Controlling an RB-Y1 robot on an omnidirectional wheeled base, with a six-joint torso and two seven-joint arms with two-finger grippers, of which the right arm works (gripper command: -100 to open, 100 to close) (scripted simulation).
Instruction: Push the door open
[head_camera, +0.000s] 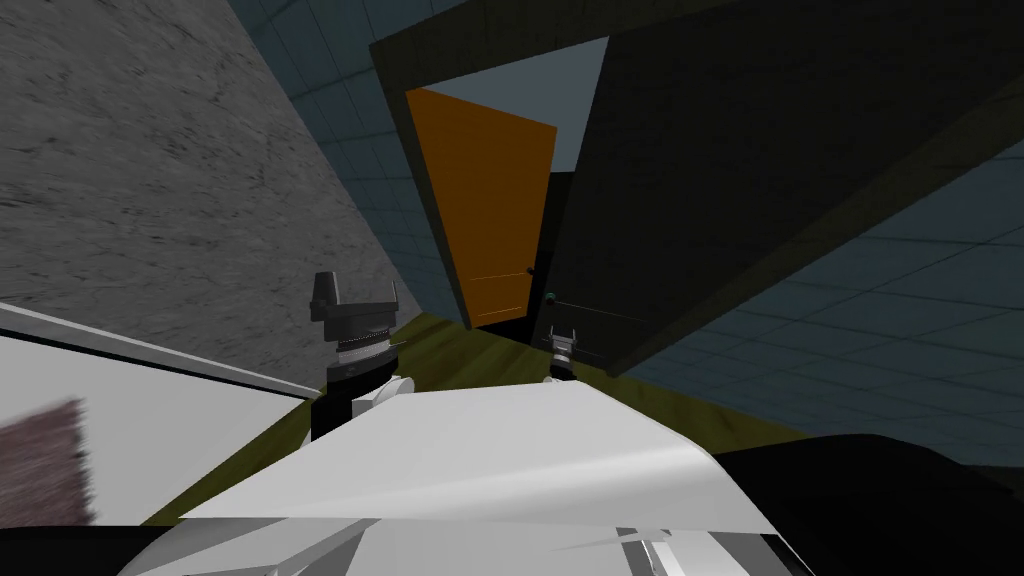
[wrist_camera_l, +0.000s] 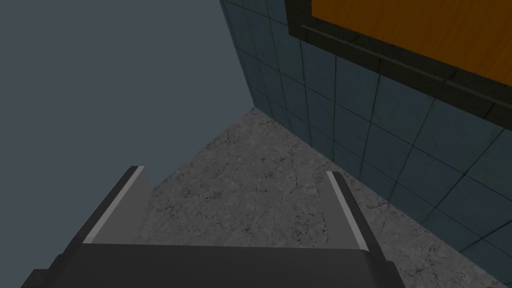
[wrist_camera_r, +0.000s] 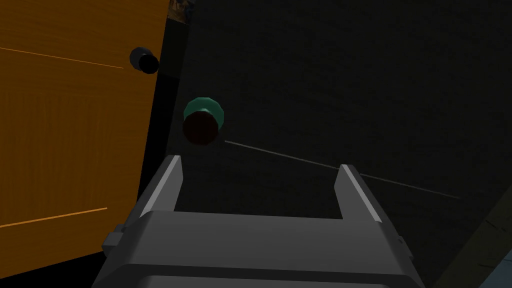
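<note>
dark door (head_camera: 760, 150): a near-black panel is seen at the right of the opening in the head view. Its knob edge stands away from the orange door, so a gap is left. A thin pale line is drawn across its face in the right wrist view.
green knob (wrist_camera_r: 202, 120): a teal collar with a dark round front is set close to the dark door's free edge, on the side facing the orange door.
right gripper (wrist_camera_r: 260, 182): it is pointed at the dark door's face, low on the panel and near the free edge. Its fingers are spread and nothing is held between them. The green knob is seen just beyond one fingertip, apart from it. Whether the fingertips touch the panel cannot be told.
orange door (head_camera: 490, 200): it is seen at the left of the same opening, across the gap from the dark door. Two thin lines are drawn across it.
black knob (wrist_camera_r: 145, 61): it is fixed near the orange door's edge, on the side next to the dark door.
left gripper (wrist_camera_l: 240, 200): it is held raised on the left in the head view, well apart from both doors. Its fingers are spread and nothing is held.
floor (head_camera: 450, 350): an olive-green strip is seen running from the grippers to the opening.
</note>
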